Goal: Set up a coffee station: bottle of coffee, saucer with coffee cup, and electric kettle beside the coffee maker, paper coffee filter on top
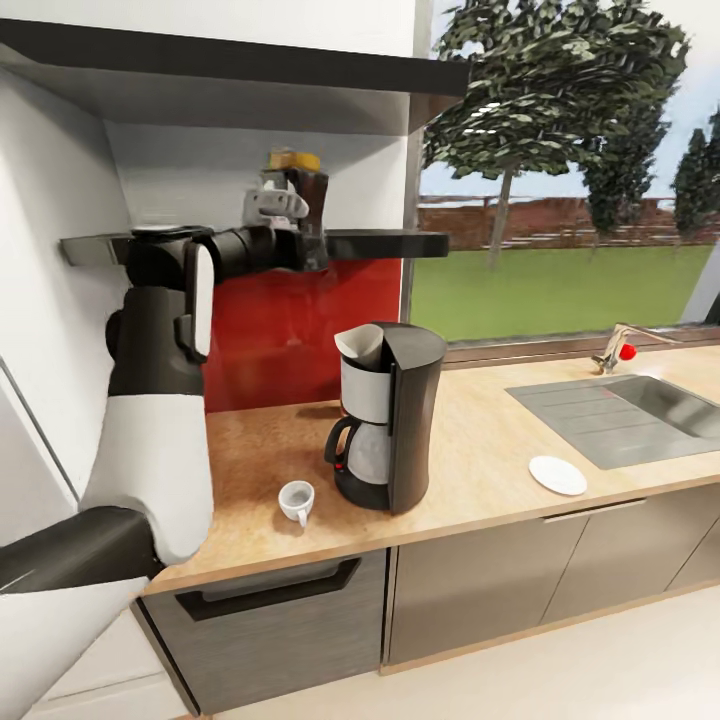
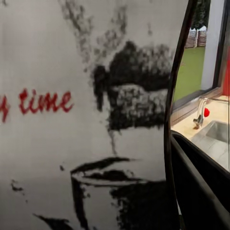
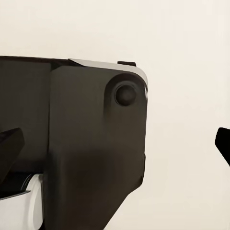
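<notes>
Pressed close against the left wrist camera is the label of the bottle of coffee (image 2: 86,120): a pale wrapper with a rough black print of a cup and red script reading "time". One dark finger (image 2: 201,187) of the left gripper runs along the label's edge, so the bottle sits right between the fingers, which hold it.

From the head camera, the left gripper (image 1: 290,215) reaches to the upper centre of the frame, where the bottle of coffee (image 1: 305,200), dark with a yellow cap, is held in front of the black kitchen shelf (image 1: 390,243) above a red backsplash (image 1: 300,320). The gripper's pale body covers the bottle's left side.

Lower, at centre frame, the black coffee maker (image 1: 390,415) stands on the wooden countertop (image 1: 480,430) with a paper coffee filter (image 1: 358,345) in its top. A white coffee cup (image 1: 297,500) sits just beside it, lower left. A white saucer (image 1: 557,475) lies well apart to the right, near the sink (image 1: 640,410) and its faucet (image 1: 620,350).

The right wrist camera faces a dark robot part against a plain pale background, with black fingertips (image 3: 9,143) at the frame edges, spread wide with nothing between them.
</notes>
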